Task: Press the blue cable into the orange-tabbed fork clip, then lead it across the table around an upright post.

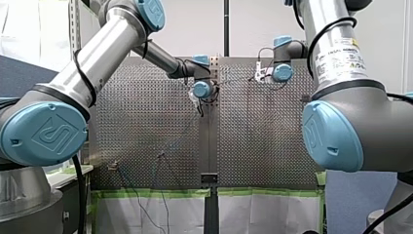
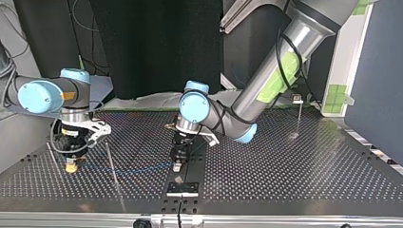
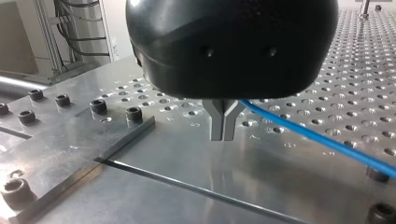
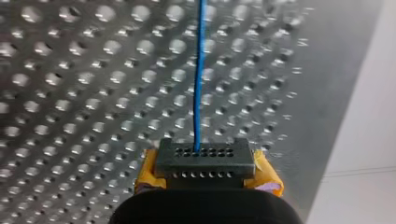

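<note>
Across perforated tabletop point(image 2: 294, 166), blue cable point(image 3: 317, 137) pinched by right hand point(image 4: 205, 161), leading to left hand point(image 3: 223, 130) with fingertips point(image 3: 216, 127) pressed together beside it.

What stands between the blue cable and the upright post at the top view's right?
My left arm does. The blue cable runs to my left gripper. From there to the post, the arm extends over the perforated table.

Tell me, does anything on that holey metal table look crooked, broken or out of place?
Nothing stands out. The thin blue cable runs straight and unkinked over the perforated metal table from my right gripper to my left gripper. Nothing looks spilled or damaged.
</note>
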You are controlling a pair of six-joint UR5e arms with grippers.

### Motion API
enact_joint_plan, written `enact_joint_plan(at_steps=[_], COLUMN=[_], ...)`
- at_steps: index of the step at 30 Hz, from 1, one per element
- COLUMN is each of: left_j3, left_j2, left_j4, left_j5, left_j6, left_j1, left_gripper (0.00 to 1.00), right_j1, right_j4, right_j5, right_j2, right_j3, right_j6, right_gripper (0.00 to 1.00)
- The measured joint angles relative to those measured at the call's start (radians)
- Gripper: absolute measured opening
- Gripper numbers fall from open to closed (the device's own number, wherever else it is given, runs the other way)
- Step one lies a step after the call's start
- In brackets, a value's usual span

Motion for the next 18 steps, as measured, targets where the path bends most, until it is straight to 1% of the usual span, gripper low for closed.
enact_joint_plan(at_steps=[3, 8, 13, 16, 17, 18], left_j3=[0.0, 0.0, 0.0, 0.0, 0.0, 0.0], left_j2=[0.0, 0.0, 0.001, 0.0, 0.001, 0.001], left_j4=[0.0, -0.002, -0.012, -0.019, -0.021, -0.024], left_j5=[0.0, 0.001, 0.0, -0.001, -0.001, -0.001], left_j6=[0.0, 0.002, 0.007, 0.01, 0.012, 0.013], left_j1=[0.001, 0.001, 0.0, -0.002, -0.002, -0.002], left_gripper=[0.0, 0.0, 0.0, 0.0, 0.02, 0.02], right_j1=[0.001, 0.001, 0.007, 0.01, 0.011, 0.011], right_j4=[0.001, 0.0, 0.001, 0.0, 0.0, -0.001], right_j5=[-0.002, 0.001, -0.003, -0.001, -0.001, 0.0], right_j2=[0.011, 0.018, 0.035, 0.042, 0.044, 0.046], right_j3=[0.005, 0.026, 0.038, 0.05, 0.053, 0.055], right_j6=[-0.001, -0.001, -0.003, -0.005, -0.005, -0.005], right_gripper=[0.0, 0.0, 0.0, 0.0, 0.0, 0.0])
